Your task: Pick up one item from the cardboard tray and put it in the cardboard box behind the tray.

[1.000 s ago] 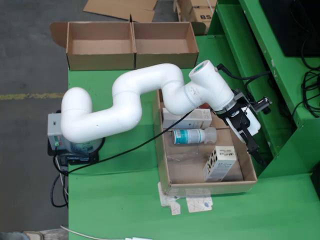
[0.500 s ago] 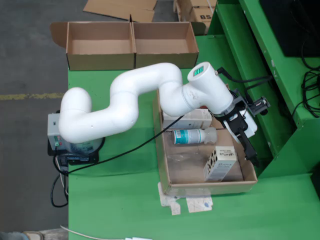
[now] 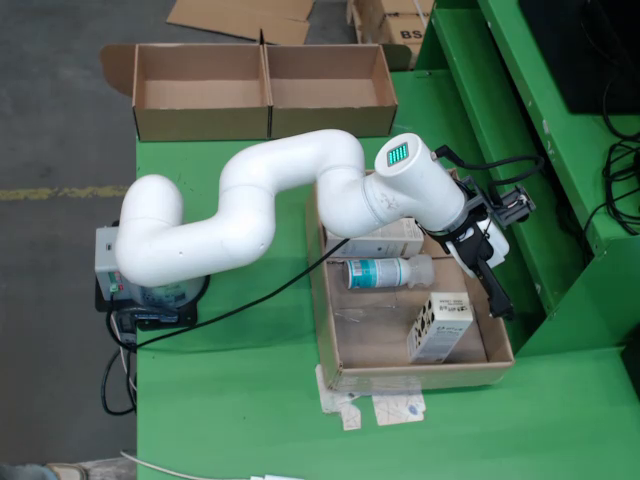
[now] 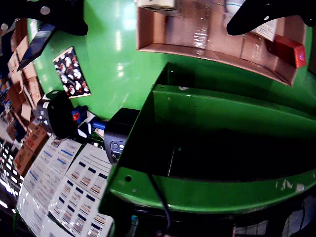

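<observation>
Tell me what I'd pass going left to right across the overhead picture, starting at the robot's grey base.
Grey base → white arm → bottle → patterned carton → black fingers, by the tray's right wall.

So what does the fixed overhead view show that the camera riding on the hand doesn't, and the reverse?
Only the overhead view shows the white arm, the hand at the tray's right wall, the bottle and the two-compartment cardboard box. Only the hand camera shows a red box and printed sheets. Both show the cardboard tray on the green table.
</observation>
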